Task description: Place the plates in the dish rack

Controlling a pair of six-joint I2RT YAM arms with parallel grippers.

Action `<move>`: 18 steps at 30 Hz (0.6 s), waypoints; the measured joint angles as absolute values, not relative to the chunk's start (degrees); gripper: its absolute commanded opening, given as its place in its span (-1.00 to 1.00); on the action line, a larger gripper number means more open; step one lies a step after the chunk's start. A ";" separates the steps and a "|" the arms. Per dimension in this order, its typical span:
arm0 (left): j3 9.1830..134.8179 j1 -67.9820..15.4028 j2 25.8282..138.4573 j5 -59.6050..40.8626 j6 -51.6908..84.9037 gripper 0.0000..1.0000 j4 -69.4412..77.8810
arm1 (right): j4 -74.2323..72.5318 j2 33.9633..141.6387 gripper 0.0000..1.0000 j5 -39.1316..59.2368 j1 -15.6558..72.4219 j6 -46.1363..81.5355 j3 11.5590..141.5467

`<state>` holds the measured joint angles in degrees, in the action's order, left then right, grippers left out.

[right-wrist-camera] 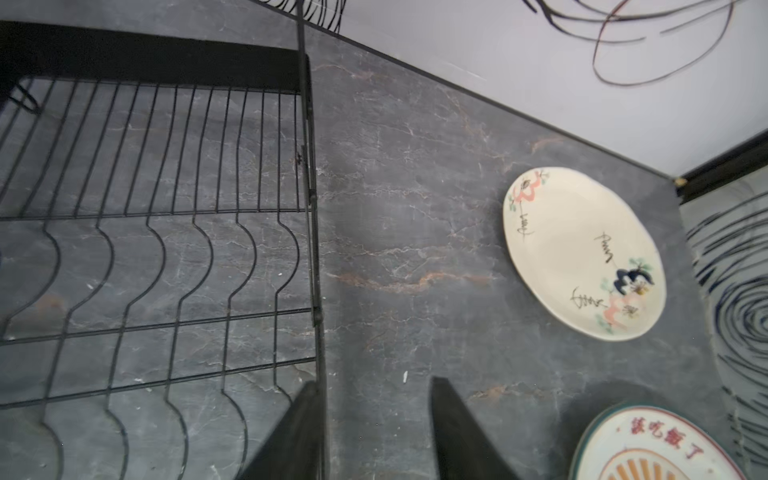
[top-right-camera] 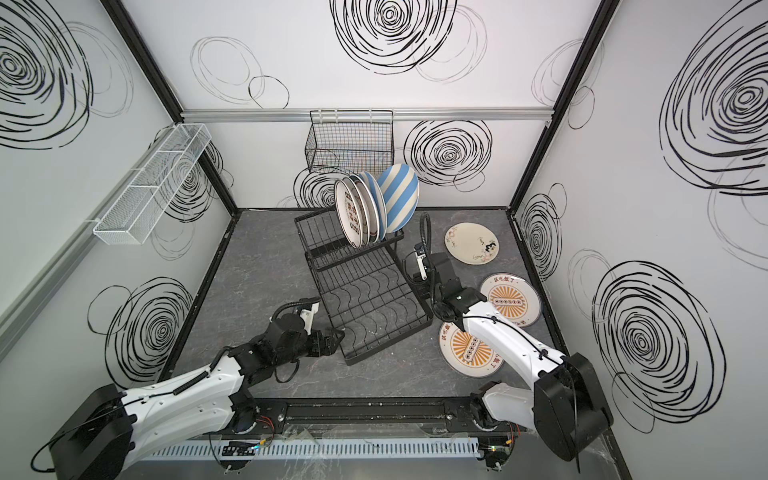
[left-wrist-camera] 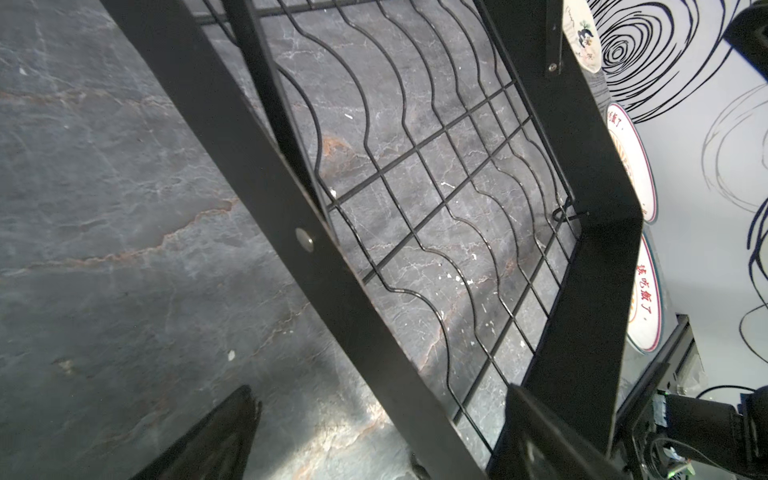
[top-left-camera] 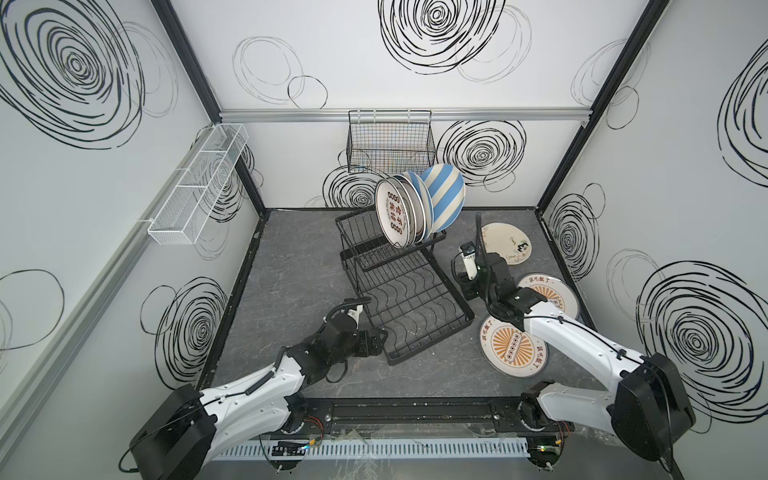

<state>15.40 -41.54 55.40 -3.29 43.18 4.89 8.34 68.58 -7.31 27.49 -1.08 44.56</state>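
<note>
dish rack (top-left-camera: 432,340) (top-right-camera: 390,341) (left-wrist-camera: 332,270) (right-wrist-camera: 309,187): black wire, two tiers, standing mid-desk at a slant.
desk (top-left-camera: 291,270): dark marbled slab under the dish rack.
lower tray (top-left-camera: 409,305): wavy wire, bare.
upper shelf (top-left-camera: 353,232): plates on edge, packed close at the right end; character plate (top-left-camera: 390,212) (top-right-camera: 351,214) in front, blue-striped plate (top-left-camera: 446,195) (top-right-camera: 399,195) at the back; count between them hard to tell.
floral plate (top-left-camera: 505,241) (top-right-camera: 469,243) (right-wrist-camera: 582,253): flat on the desk, right of the dish rack's upper shelf, well apart.
far sunburst plate (top-left-camera: 555,297) (top-right-camera: 515,299) (right-wrist-camera: 665,440): flat, right of the dish rack's lower tray.
near sunburst plate (top-left-camera: 511,351) (top-right-camera: 467,351): flat, just off the dish rack's near right corner, partly under the right arm (top-left-camera: 582,336).
left tool (top-left-camera: 380,337) (left-wrist-camera: 382,388): released, fingers spread wide astride the rail at the dish rack's near left corner, clamping nothing.
right tool (right-wrist-camera: 372,384): released, hovering beside the dish rack's right side wire, fingers parted over bare desk, holding nothing.
wall basket (top-left-camera: 390,145): black grid, on the back wall behind the dish rack.
</note>
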 measured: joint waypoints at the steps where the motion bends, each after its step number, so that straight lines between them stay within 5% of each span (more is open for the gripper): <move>1: 15.40 -41.63 55.64 -3.29 43.20 0.92 4.93 | 9.37 67.61 0.31 -6.94 26.94 -0.16 45.15; 11: 14.87 -42.41 55.92 -3.33 43.57 0.92 4.93 | 6.59 59.05 0.57 2.42 15.79 11.90 61.12; 18: 14.26 -43.90 55.53 -3.36 43.57 0.92 5.45 | -0.49 69.54 0.57 10.70 14.26 16.53 70.61</move>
